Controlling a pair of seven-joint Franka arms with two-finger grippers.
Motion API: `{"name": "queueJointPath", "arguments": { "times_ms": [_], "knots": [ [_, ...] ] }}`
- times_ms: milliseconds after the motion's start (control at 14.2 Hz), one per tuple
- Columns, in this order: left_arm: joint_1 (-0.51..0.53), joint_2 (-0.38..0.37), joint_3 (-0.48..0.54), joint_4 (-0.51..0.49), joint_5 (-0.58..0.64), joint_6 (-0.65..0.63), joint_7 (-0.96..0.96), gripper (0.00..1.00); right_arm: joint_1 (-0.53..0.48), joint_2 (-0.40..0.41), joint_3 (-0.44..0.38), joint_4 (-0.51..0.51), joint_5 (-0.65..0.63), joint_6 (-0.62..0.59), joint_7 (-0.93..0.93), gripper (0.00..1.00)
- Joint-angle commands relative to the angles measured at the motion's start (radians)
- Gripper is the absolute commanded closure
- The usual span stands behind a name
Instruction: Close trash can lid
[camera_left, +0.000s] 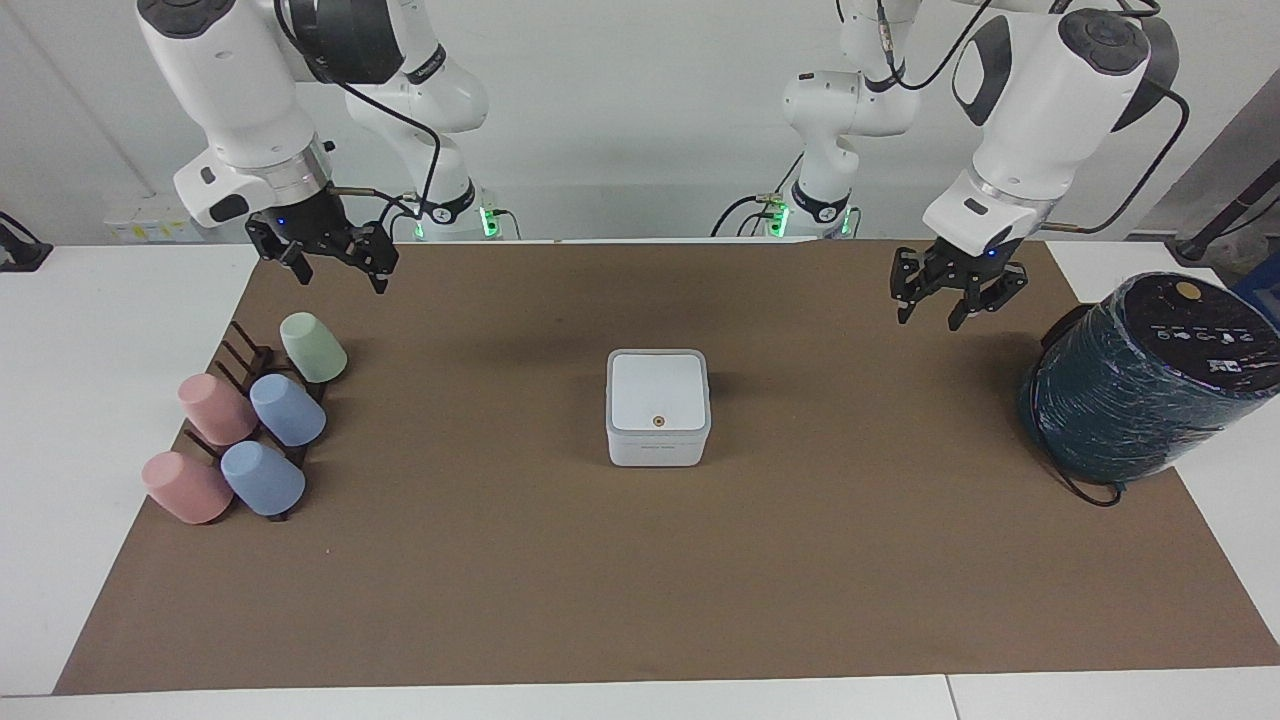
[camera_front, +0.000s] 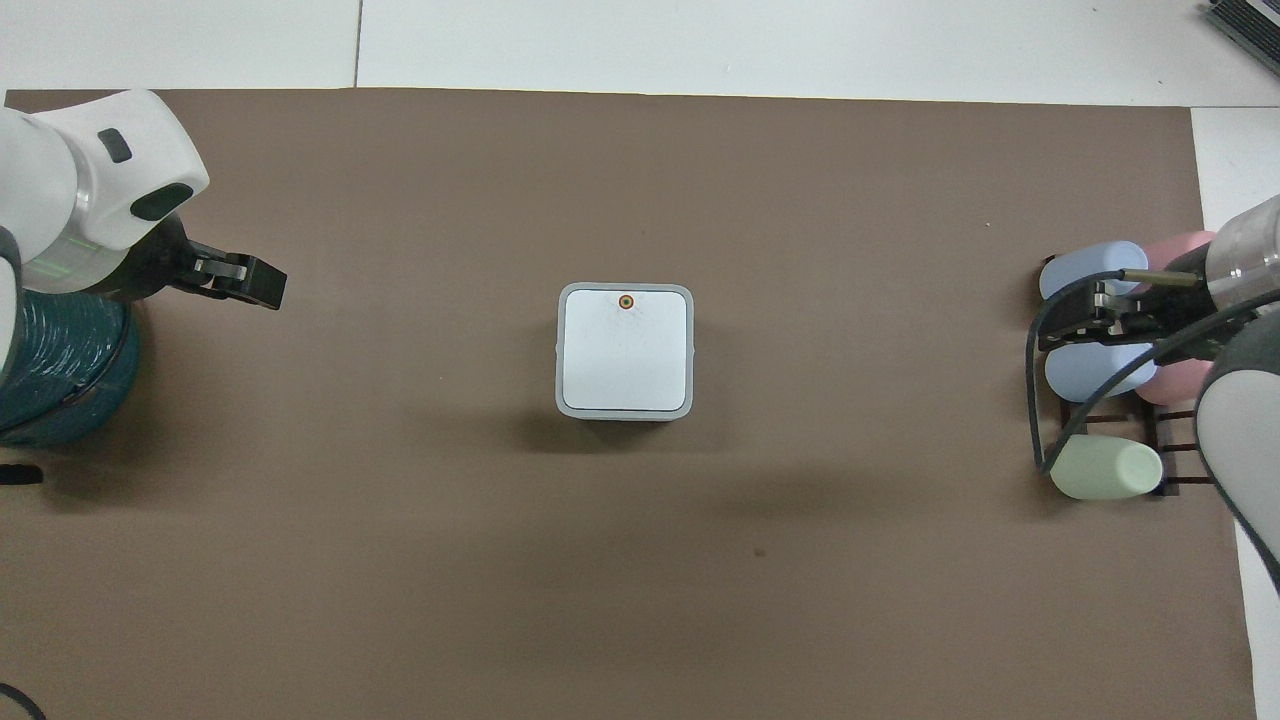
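Observation:
The trash can (camera_left: 655, 450) is a small white square box in the middle of the brown mat. Its lid (camera_left: 658, 390) lies flat and shut on it, with the orange-brown dot facing up. The lid also shows in the overhead view (camera_front: 625, 355). My left gripper (camera_left: 955, 300) hangs open and empty in the air over the mat, between the trash can and the dark teal cylinder. It also shows in the overhead view (camera_front: 250, 283). My right gripper (camera_left: 330, 265) waits open and empty above the cup rack, and shows in the overhead view (camera_front: 1085, 320).
A large dark teal cylinder (camera_left: 1140, 385) stands at the left arm's end of the table. A dark rack with several pastel cups (camera_left: 250, 420) lies at the right arm's end. The brown mat (camera_left: 640, 580) covers the table's middle.

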Motion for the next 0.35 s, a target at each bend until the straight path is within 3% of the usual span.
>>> {"name": "queueJointPath", "arguments": {
  "times_ms": [0, 282],
  "knots": [
    [-0.012, -0.01, -0.001, -0.009, 0.02, -0.002, -0.004, 0.0, -0.015, -0.008, 0.006, -0.004, 0.012, -0.008, -0.03, 0.0],
    [-0.012, -0.01, -0.004, -0.009, 0.019, -0.001, -0.007, 0.0, -0.015, -0.008, 0.006, -0.004, 0.012, -0.008, -0.03, 0.0]
  ]
}}
